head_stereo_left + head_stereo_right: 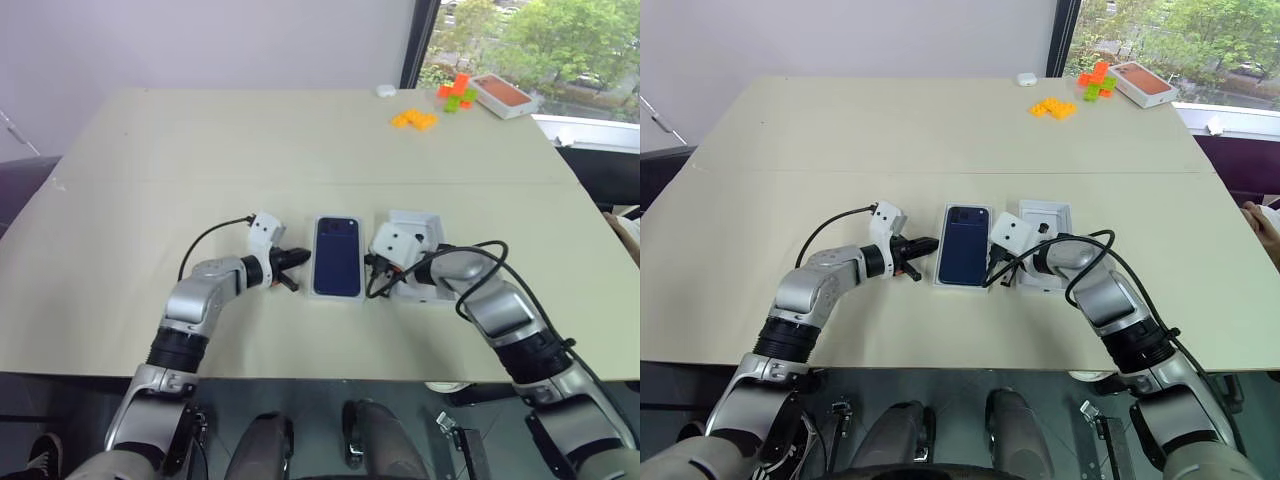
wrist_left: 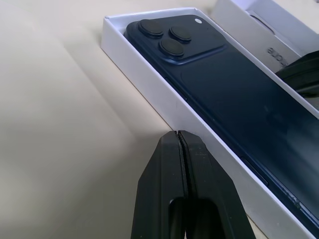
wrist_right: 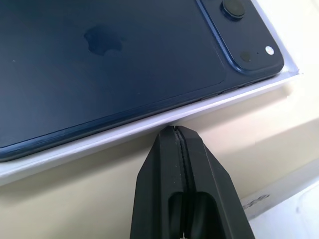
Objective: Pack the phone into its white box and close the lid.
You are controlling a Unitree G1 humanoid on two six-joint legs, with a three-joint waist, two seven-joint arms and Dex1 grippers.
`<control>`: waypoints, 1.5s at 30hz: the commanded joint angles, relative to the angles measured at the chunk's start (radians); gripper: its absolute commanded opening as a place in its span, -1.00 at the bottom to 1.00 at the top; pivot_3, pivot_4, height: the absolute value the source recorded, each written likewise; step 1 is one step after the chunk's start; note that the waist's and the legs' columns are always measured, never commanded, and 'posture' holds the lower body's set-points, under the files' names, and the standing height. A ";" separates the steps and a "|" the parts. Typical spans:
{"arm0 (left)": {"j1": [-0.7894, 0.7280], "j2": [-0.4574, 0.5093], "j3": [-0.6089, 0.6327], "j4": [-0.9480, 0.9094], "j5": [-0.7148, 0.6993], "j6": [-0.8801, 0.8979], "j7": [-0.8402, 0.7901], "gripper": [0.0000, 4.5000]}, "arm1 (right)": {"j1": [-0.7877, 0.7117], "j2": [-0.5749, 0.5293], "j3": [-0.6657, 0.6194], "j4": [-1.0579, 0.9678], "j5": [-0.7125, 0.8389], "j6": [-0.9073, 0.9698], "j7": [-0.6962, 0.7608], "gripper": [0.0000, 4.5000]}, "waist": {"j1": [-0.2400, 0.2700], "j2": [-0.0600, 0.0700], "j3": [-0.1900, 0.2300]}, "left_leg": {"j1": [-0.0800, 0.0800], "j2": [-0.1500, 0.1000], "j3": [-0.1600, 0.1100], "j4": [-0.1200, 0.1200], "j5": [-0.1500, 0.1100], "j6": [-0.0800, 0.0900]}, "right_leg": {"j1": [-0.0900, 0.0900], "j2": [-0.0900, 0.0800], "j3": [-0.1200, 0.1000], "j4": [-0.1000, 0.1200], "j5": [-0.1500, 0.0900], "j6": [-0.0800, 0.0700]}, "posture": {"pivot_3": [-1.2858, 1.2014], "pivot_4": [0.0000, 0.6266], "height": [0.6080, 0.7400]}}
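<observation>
The dark navy phone (image 1: 336, 257) lies back up inside the white box (image 2: 149, 74) at the table's middle, its camera cluster at the far end. My left gripper (image 1: 302, 257) is shut and empty, with its tip right at the box's left wall. My right gripper (image 3: 174, 129) is shut too, its tip against the box's right wall (image 3: 99, 142). The lid (image 1: 418, 225) lies just right of the box, partly hidden under my right wrist.
At the far right of the table (image 1: 200, 150) stand an orange-topped box (image 1: 505, 95), orange blocks (image 1: 413, 119), a stack of red and green blocks (image 1: 457, 92) and a small white object (image 1: 386, 90). A person's hand (image 1: 1260, 215) shows at the right edge.
</observation>
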 commanded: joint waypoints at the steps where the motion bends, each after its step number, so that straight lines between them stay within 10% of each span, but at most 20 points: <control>1: 0.001 -0.023 -0.011 -0.057 -0.027 0.014 -0.018 -0.97 | 0.016 -0.020 -0.004 -0.042 0.005 -0.010 0.026 -1.00 | 0.001 0.000 0.000 | 0.000 0.000 0.000 0.000 0.000 0.000 | 0.000 0.000 0.000 0.000 0.000 0.000 | 0.03 -0.52 1.00; 45: 0.013 -0.026 -0.016 -0.074 0.010 -0.037 -0.026 -0.97 | -0.001 -0.067 -0.015 0.012 -0.012 -0.076 0.091 -1.00 | 0.001 0.000 0.000 | 0.001 0.000 0.000 0.001 0.000 0.000 | 0.001 0.000 0.000 0.001 0.000 0.000 | 0.03 -0.52 1.00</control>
